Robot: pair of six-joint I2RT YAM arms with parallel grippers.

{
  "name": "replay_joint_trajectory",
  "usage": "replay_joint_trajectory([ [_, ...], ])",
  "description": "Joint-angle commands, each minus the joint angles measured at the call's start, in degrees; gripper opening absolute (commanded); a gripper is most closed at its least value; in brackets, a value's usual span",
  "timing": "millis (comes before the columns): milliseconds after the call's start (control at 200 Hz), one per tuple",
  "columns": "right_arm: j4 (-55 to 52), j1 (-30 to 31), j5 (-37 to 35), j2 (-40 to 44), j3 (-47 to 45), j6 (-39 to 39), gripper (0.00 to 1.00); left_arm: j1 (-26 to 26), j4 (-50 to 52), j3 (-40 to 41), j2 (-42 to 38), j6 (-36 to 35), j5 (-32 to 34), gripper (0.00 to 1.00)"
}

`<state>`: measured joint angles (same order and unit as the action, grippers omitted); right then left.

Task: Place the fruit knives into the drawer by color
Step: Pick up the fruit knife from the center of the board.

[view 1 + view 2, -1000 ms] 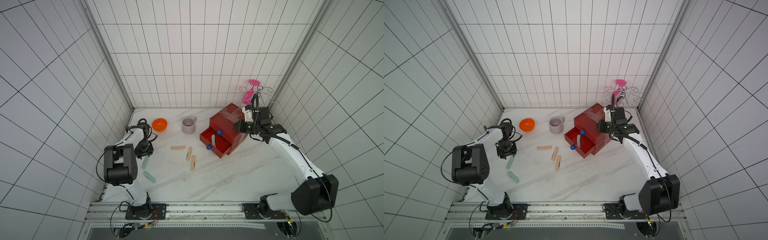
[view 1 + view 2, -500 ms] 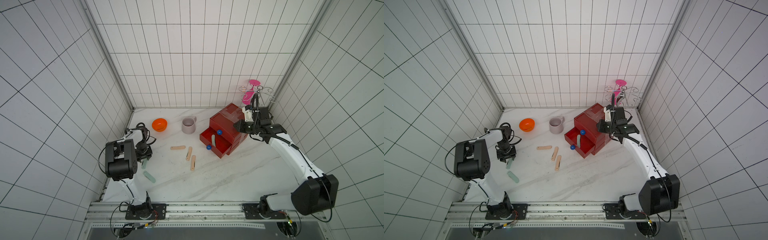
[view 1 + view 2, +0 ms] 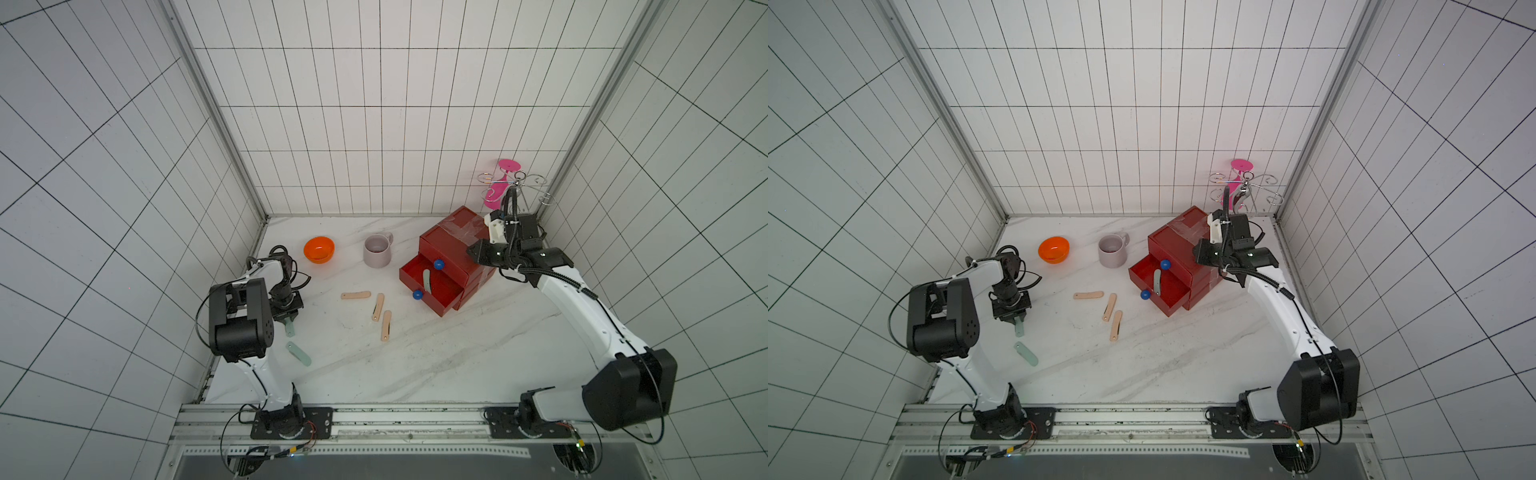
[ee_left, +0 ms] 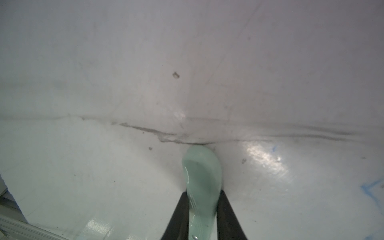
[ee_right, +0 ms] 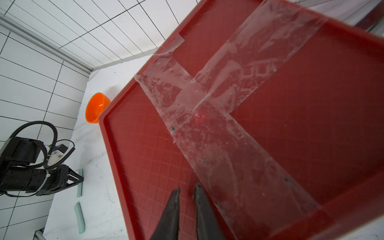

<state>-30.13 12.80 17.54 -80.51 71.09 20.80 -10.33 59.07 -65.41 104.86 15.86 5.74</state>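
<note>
My left gripper (image 3: 289, 320) is shut on one end of a pale mint fruit knife (image 4: 202, 172) that lies on the table at the left; the rest of the knife (image 3: 289, 329) sticks out toward the front. A second mint knife (image 3: 298, 353) lies just in front of it. Three peach-pink knives (image 3: 355, 295) (image 3: 377, 307) (image 3: 386, 326) lie mid-table. The red drawer chest (image 3: 449, 245) has one drawer pulled out with a grey-green knife (image 3: 426, 281) inside. My right gripper (image 5: 187, 187) rests over the chest's taped top, its jaws nearly together and empty.
An orange bowl (image 3: 318, 249) and a pale mauve mug (image 3: 377, 250) stand at the back of the table. A wire rack with a pink glass (image 3: 505, 187) fills the back right corner. Tiled walls close in the left, back and right sides.
My left gripper has moved a little toward the front and closed on the mint knife. The right arm has not moved.
</note>
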Motion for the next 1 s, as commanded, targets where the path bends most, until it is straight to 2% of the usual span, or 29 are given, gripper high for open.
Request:
replay_joint_trajectory([
  [0, -20.2, 2.1, 2.0, -6.4, -6.9, 1.1, 0.17, -0.4, -3.7, 0.7, 3.0, 0.6, -3.4, 0.20],
  [210, -20.1, 2.2, 2.3, -7.0, -6.5, 1.3, 0.18, 0.2, -4.0, -0.9, 3.6, 2.0, -6.7, 0.19],
  [490, -20.0, 2.2, 2.3, -7.1, -6.5, 1.3, 0.18, 6.9, -4.2, -3.9, 4.8, 5.1, -10.1, 0.20],
  [635, -20.1, 2.2, 2.3, -7.1, -6.5, 1.2, 0.18, 8.2, -4.6, -4.7, 5.1, 5.9, -11.3, 0.21],
  [995, -20.1, 2.4, 2.6, -7.1, -6.3, 1.5, 0.18, 8.4, -3.6, -4.5, 4.3, 2.6, -10.5, 0.34],
])
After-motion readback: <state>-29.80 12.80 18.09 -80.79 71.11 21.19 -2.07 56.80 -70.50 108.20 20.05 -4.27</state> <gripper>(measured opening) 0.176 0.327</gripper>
